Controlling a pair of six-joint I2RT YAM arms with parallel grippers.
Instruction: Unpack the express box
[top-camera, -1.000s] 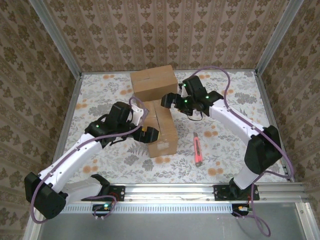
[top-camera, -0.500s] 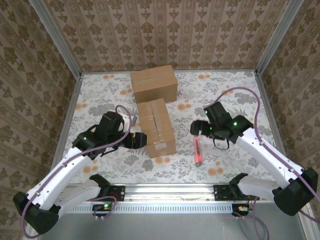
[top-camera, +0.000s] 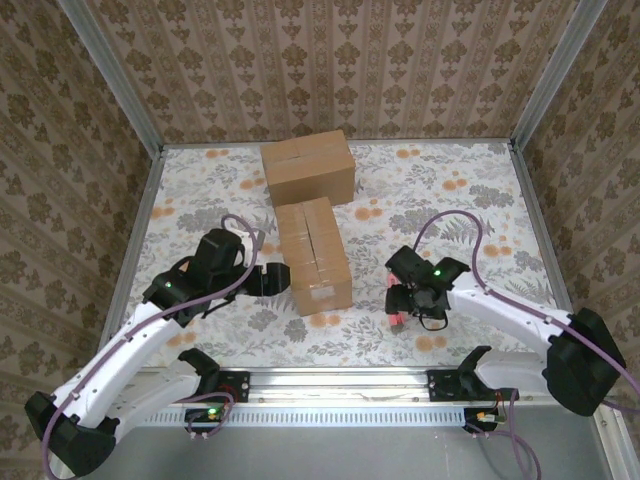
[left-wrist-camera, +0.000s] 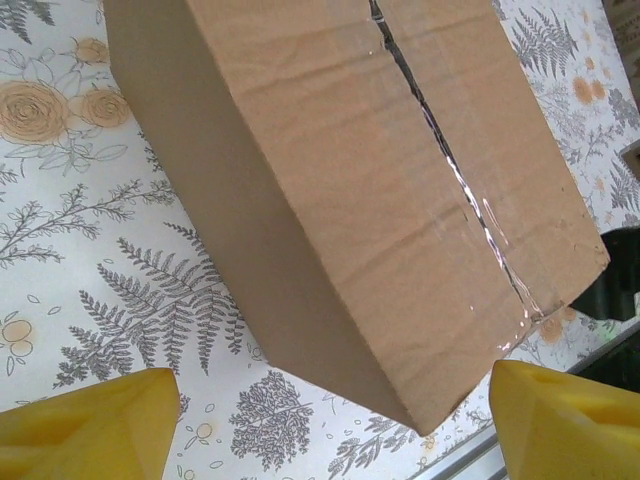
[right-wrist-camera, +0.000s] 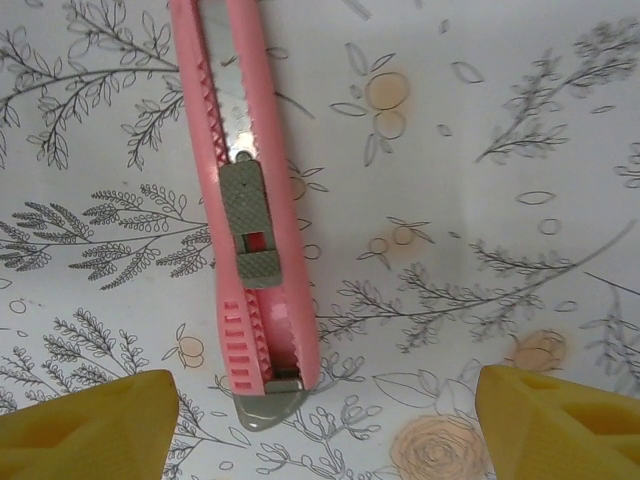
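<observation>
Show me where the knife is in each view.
Top external: knife right of the near box, mostly under the right arm.
Right wrist: knife left of centre, running top to bottom, its end between the fingers.
Shared landmark: the floral cloth under it.

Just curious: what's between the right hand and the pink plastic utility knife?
Bare flowered tablecloth, in the right wrist view; the open right hand flanks the knife.

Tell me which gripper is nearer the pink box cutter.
Right. The right gripper hovers directly over the pink box cutter, jaws open. The left gripper is across the taped box, by its left side.
</observation>
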